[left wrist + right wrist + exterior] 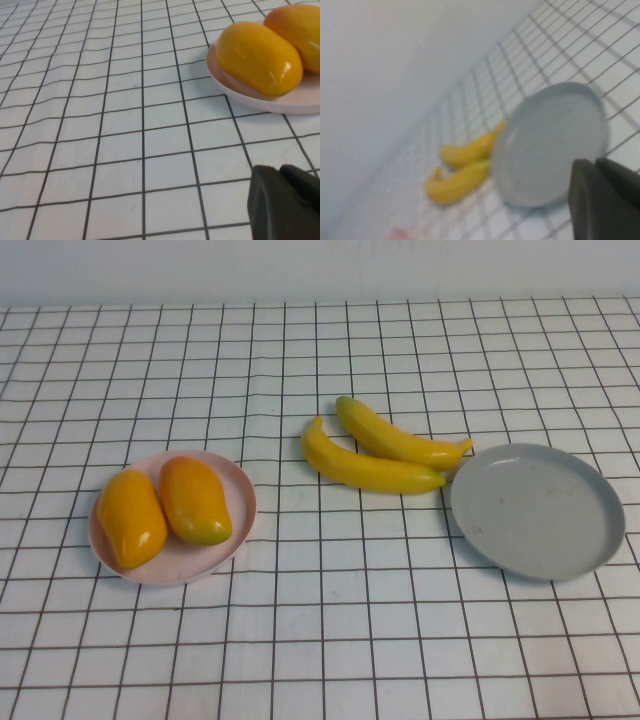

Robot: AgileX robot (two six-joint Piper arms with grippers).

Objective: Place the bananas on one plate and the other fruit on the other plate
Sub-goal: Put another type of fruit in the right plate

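Two orange-yellow mango-like fruits (130, 517) (195, 500) lie side by side on the pale pink plate (180, 562) at the left. Two yellow bananas (365, 468) (395, 440) lie on the table in the middle, their tips next to the empty grey plate (537, 510) at the right. Neither arm shows in the high view. My left gripper (280, 170) is shut and empty over bare table, near the pink plate (250, 100) and the fruit (259, 57). My right gripper (595, 161) is shut and empty, raised beside the grey plate (550, 142), the bananas (457, 182) beyond it.
The table is covered with a white cloth with a black grid (330, 640). A plain pale wall (320, 270) runs along the far edge.
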